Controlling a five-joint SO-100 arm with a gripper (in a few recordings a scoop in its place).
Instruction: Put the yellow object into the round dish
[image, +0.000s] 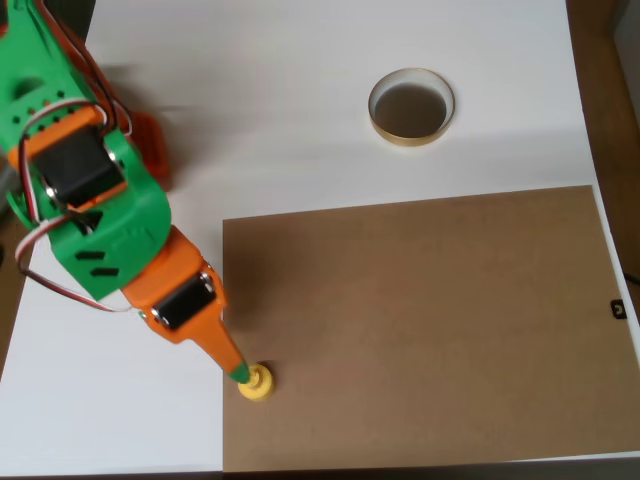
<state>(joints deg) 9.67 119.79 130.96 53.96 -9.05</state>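
Note:
The yellow object (257, 383) sits on the brown board near its lower left corner, a small round piece with a knob on top. My gripper (240, 374) comes down from the upper left on the green and orange arm, and its green tip is close to the yellow object's left side. From above the fingers overlap into one narrow wedge, so the gap between them is hidden. The round dish (411, 107), with a tan rim and dark inside, stands on the white table at the upper middle, far from the gripper.
A large brown board (420, 320) covers the lower right of the white table (300, 80). The arm's green and orange body (90, 200) fills the left side. The table's right edge runs along a dark strip (610, 100).

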